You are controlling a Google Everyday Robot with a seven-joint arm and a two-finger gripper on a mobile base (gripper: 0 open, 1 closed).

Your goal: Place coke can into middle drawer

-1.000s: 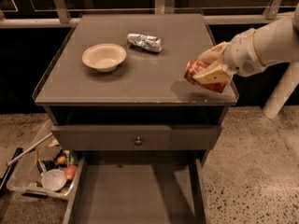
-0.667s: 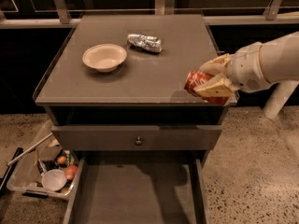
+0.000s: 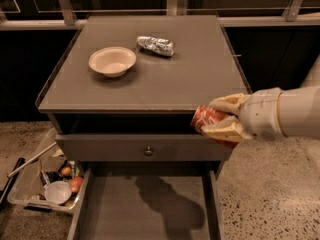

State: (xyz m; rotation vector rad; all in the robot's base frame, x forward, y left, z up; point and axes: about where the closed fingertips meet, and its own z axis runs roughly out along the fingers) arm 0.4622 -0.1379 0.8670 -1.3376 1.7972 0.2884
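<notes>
Cream-coloured fingers (image 3: 226, 104) of the hand (image 3: 210, 117) are clenched around the coke can (image 3: 200, 118), one above it and one below. The can lies on its side, with one end pointing left. The pale arm (image 3: 292, 118) reaches in from the right edge. Hand and can hang in the air just in front of the bench's (image 3: 200, 69) right front corner, level with the dark gap under its top. Just below them is the closed drawer front (image 3: 110, 148) with its small round knob (image 3: 148, 151). Lower still, the middle drawer (image 3: 107, 214) stands pulled out, a shadow on its bare grey floor; the can is above its right side, well clear of it. On the bench sit a pale bowl (image 3: 112, 60) and, near it, a crumpled foil packet (image 3: 156, 45). A clear bin (image 3: 22, 196) of oddments rests on the speckled ground at left.
</notes>
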